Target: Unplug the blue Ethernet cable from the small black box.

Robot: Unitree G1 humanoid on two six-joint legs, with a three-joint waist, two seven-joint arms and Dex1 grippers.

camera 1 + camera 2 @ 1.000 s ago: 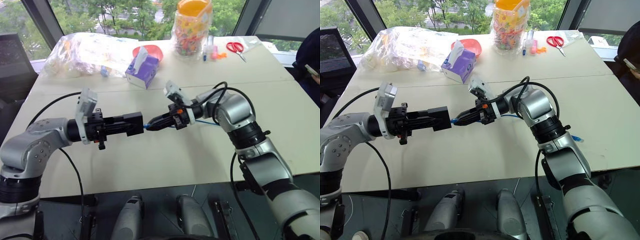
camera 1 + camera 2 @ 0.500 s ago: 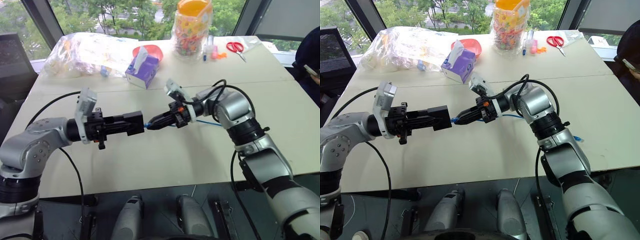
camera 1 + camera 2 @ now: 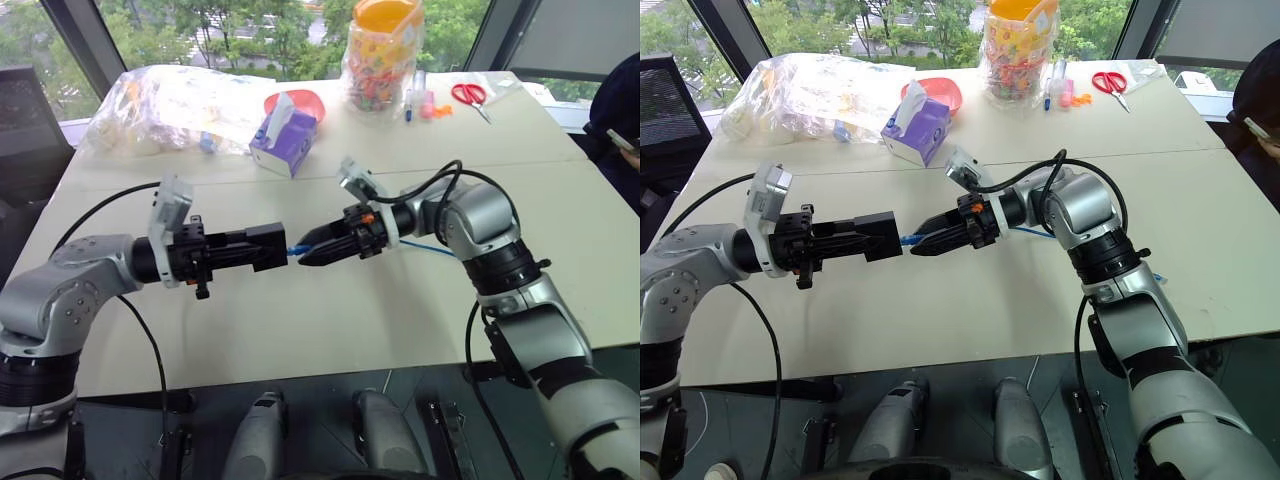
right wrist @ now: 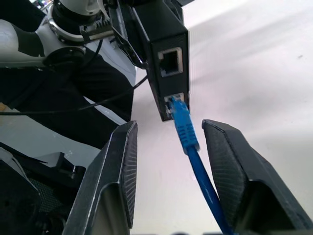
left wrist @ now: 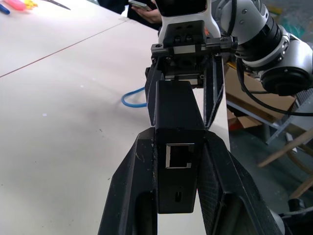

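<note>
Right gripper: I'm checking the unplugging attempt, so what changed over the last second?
The right gripper opened its fingers, letting go of the blue Ethernet cable, whose plug is still at the small black box. The left gripper stayed shut on the box, unmoved.

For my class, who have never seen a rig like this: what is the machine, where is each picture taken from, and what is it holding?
It is a humanoid robot with two arms. Two pictures come from its head, looking down on a table; the other two come from cameras on its wrists. The left pincer is shut on the small black box. The blue Ethernet cable is still plugged into that box, and the right pincer has its fingers open on either side of the plug. Further back are a purple tissue box, a jar and scissors.
</note>
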